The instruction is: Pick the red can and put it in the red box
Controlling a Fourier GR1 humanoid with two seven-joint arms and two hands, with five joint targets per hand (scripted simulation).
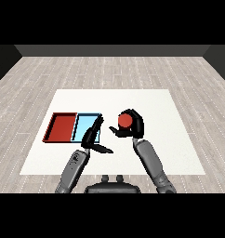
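The red can point(125, 121) is held in my right hand point(133, 125), whose fingers curl round it just right of the table's middle. The red tray point(61, 127) lies at the left of the table, with nothing in it that I can see. My left hand point(93, 137) is open, fingers straight, and it hovers over the near right part of the light blue tray point(85, 123), hiding part of it. The can sits to the right of both trays, apart from them.
The two trays lie side by side, the red one at the left and the blue one touching it on the right. The white table point(170, 139) extends to the right of my right forearm.
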